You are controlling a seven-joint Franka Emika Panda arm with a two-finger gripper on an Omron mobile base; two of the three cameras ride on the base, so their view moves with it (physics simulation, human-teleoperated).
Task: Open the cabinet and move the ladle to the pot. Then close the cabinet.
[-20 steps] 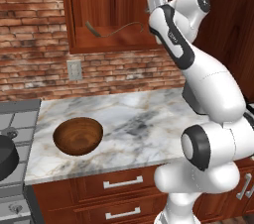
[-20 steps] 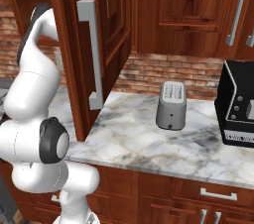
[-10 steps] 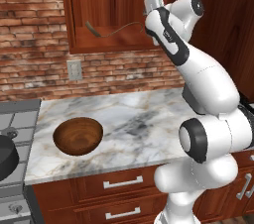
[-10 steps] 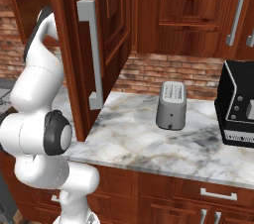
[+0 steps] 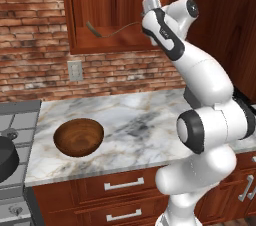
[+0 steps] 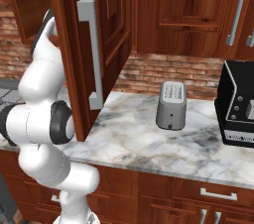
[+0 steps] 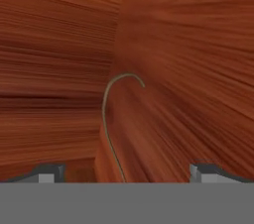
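Hand view close inside cabinet [image 7: 59, 44], apparently.

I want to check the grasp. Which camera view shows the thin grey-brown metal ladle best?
The left base view: the thin grey-brown metal ladle shows from bowl end to handle inside the open cabinet. The hand view gives part of its curved handle between the open fingertips.
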